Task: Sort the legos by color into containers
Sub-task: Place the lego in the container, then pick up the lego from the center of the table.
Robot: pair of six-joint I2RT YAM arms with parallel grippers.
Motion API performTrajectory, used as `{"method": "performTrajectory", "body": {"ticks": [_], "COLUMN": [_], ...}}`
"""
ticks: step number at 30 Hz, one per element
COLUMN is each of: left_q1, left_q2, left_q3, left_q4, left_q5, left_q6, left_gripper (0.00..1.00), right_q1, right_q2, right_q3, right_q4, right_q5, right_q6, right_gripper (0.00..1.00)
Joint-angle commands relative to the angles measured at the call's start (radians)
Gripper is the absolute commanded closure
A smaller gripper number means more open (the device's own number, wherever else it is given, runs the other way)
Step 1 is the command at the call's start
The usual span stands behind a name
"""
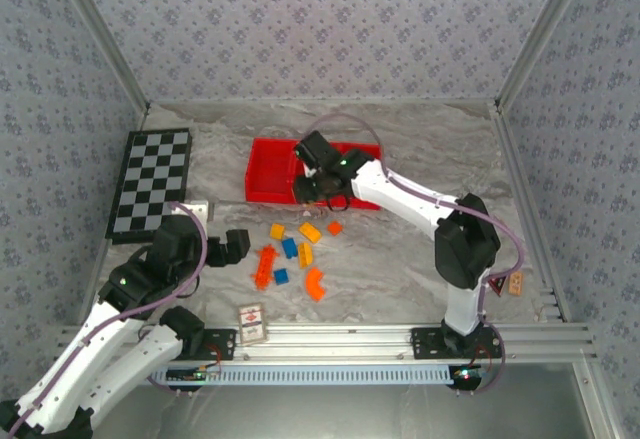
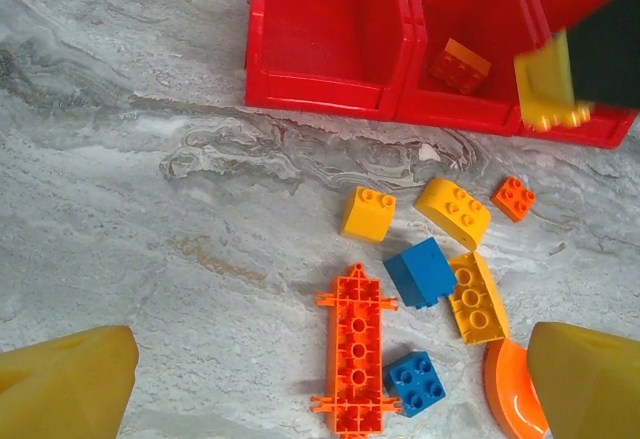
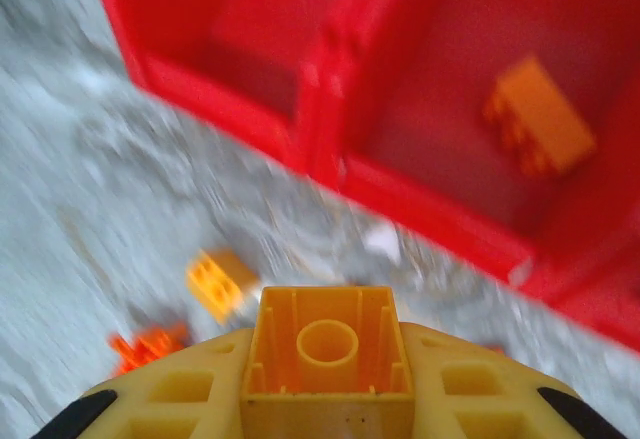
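Top: right claw (image 1: 314,191) hung at near wall of red tray (image 1: 268,181); left claw (image 1: 232,248) was released by loose legos (image 1: 297,249) on surface (image 1: 420,259). Left wrist: right claw was clenched on yellow brick (image 2: 545,89); orange brick (image 2: 460,66) lay in mid bin. Right wrist: blurry; yellow prob. needed a low drop in an empty bin.

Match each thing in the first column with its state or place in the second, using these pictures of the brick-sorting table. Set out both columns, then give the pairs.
Column one
1. long orange brick
2. middle compartment of the red tray
3. right gripper
4. left gripper

Column two
A. shut on a yellow brick
B. open, above the table
C. lying flat on the table
D. holds one orange brick

Pairs: 1-C, 2-D, 3-A, 4-B
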Motion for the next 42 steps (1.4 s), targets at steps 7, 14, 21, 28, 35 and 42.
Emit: {"method": "performTrajectory", "body": {"ticks": [7, 14, 21, 28, 35, 42], "left_q1": [-0.006, -0.006, -0.006, -0.006, -0.006, -0.006], "left_q2": [-0.006, -0.013, -0.023, -0.023, -0.020, -0.020], "left_q3": [0.010, 0.009, 0.007, 0.006, 0.004, 0.001], "left_q4": [-0.024, -0.020, -0.019, -0.018, -0.018, -0.015], "left_q5": [-0.031, -0.031, -0.027, -0.029, -0.030, -0.024], "left_q6": [-0.008, -0.006, -0.006, -0.006, -0.009, -0.011], "left_gripper": [0.00, 0.00, 0.00, 0.00, 0.00, 0.00], "right_q1": [-0.051, -0.051, -0.061, -0.064, -0.057, -0.043], "right_q2": [0.239, 0.423, 0.526, 0.493, 0.373, 0.122], "right_q3": [0.209, 0.385, 0.521, 0.523, 0.430, 0.134], "right_q4": [0.330, 0.390, 0.308, 0.256, 0.220, 0.216], "right_q5": [-0.201, -0.201, -0.202, -0.183, -0.160, -0.075], "right_q6": [0.000, 0.002, 0.009, -0.013, -0.033, -0.085], "right_gripper": [0.74, 0.73, 0.56, 0.46, 0.45, 0.41]}}
